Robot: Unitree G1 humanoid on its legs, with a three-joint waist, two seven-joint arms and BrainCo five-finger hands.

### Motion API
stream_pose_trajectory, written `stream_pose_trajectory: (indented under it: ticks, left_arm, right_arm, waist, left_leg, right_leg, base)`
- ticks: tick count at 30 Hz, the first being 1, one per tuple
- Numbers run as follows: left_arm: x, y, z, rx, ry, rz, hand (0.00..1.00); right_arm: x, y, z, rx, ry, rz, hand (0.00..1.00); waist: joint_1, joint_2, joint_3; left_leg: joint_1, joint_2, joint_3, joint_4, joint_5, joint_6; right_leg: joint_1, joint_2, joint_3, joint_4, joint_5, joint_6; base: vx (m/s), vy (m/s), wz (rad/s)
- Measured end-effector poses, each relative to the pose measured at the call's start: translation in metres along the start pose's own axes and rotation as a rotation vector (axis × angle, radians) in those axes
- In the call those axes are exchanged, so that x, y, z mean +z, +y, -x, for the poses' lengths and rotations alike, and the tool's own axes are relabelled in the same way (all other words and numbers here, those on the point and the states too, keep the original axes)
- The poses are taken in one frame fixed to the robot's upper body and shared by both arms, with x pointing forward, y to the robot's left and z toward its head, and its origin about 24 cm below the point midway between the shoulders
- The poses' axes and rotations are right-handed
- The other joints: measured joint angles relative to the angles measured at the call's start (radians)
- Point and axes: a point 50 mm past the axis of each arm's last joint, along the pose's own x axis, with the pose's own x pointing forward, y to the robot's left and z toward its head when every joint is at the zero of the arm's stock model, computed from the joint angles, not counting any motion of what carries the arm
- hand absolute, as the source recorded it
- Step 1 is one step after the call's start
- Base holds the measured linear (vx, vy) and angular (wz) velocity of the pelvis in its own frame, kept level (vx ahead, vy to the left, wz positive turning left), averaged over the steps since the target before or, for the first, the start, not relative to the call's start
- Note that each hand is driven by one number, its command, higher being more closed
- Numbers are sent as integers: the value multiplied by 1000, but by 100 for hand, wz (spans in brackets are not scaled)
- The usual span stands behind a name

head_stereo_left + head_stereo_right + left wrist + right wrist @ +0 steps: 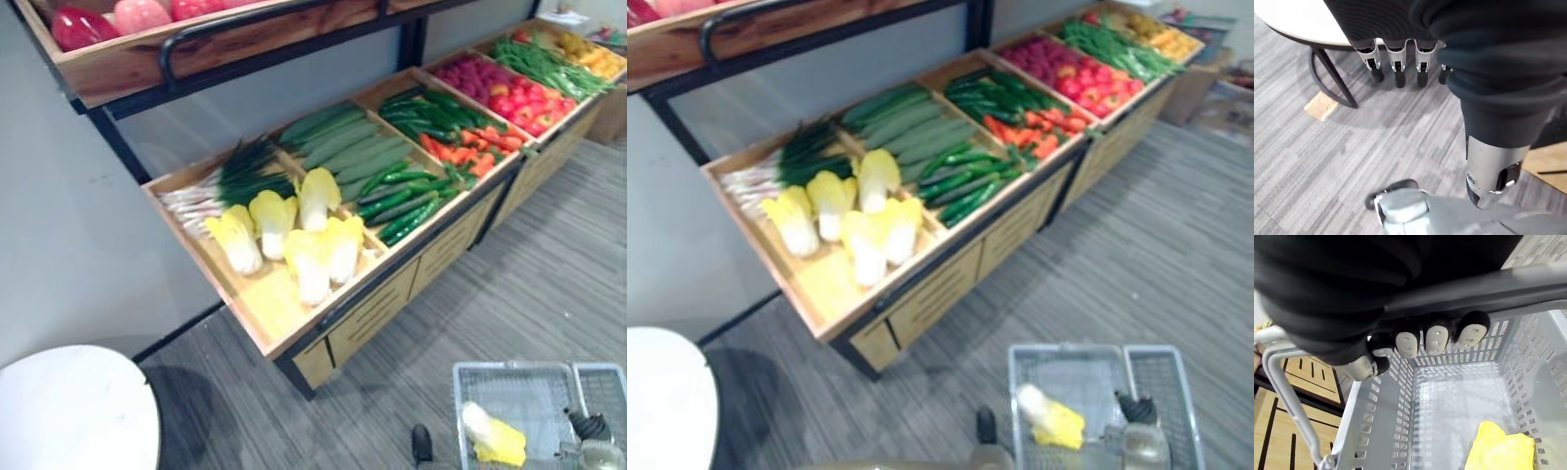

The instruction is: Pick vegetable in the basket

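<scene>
Clamping the right hand round the basket handle, fingers curled over the bar and thumb closing in beside them. Carrying the grey basket directly under that hand. Already holding one yellow-and-white cabbage inside, lying on the basket's bottom below and a little beyond the curled fingers, so counting at least one pick as done.

Hanging the left hand idle on the other side, fingers straight and apart, gripping nothing. Pointing down at the grey floor, with the round white table just past the fingertips.

Facing the wooden display tray well ahead of both hands, out of reach for now by the look of it. Showing more cabbages at the tray's nearer end and green onions beyond them. Showing long cucumbers after those, and carrots farther off along the row.

Judging the task as partly done: one vegetable lying in the basket, plenty more lying on the tray. Needing, for any further pick, a step closer and a reach with the free left hand, with the right tied up on the handle.
</scene>
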Motion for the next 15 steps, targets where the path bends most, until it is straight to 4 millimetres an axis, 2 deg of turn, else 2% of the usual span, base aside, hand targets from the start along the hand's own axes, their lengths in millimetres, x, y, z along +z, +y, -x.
stream_pose_trajectory:
  ticks: [2, 6, 9, 10, 12, 13, 14, 15]
  left_arm:
    - [8, -5, 0, -18, -26, -3, 0]
    - [34, 2, -6, -14, -118, -42, 0]
    - [48, 3, -8, -21, -161, -52, 0]
    - [52, 3, -8, -22, -174, -59, 0]
    - [63, 4, -8, -25, -225, -32, 0]
    - [74, 6, -8, -19, -263, -28, 0]
    - [89, 10, -7, -13, -322, 11, 0]
    - [95, 10, -7, -15, -344, 25, 0]
  right_arm:
    - [1, -1, 0, 0, 3, -10, 100]
    - [-3, -11, 3, -24, 4, -22, 100]
    - [11, -13, 2, -35, -46, -44, 100]
    - [14, -13, 2, -38, -60, -48, 100]
    - [26, -12, 0, -37, -102, -77, 100]
    - [32, -10, 0, -34, -124, -87, 100]
    - [42, -5, 0, -24, -155, -117, 100]
    - [45, -5, 0, -24, -164, -120, 100]
  waist:
    - [0, -10, -5]
    - [-16, -13, -7]
    - [-22, -15, -6]
    - [-23, -15, -6]
    - [-23, -8, 0]
    - [-23, -3, 11]
    - [-24, -9, 35]
    - [-27, -5, 45]
  left_leg:
    - [3, -11, 33, 22, -17, 13]
    - [7, -30, 73, 29, -29, 28]
    - [26, -32, 166, -1, -30, 30]
    - [30, -30, 191, -7, -30, 30]
    - [63, -17, 284, -31, -29, 32]
    - [84, -11, 327, -34, -26, 35]
    - [114, -4, 387, -40, -23, 41]
    - [123, 1, 408, -40, -25, 43]
  right_leg:
    - [0, -9, 18, 3, 3, -4]
    - [-24, -30, 19, 28, 11, -15]
    - [-85, -7, 85, 62, 35, 7]
    - [-100, 1, 94, 68, 42, 0]
    - [-131, 43, 12, 72, 101, -55]
    - [-130, 60, -69, 71, 128, -91]
    - [-122, 67, -233, 79, 90, -181]
    - [-121, 59, -304, 103, 26, -229]
  base:
    - [-53, 166, -40]
    - [23, 99, -22]
    - [74, 14, -70]
    - [115, -5, -130]
    - [101, -8, -130]
    - [36, -60, -129]
    - [7, -90, -114]
    - [7, -92, -111]
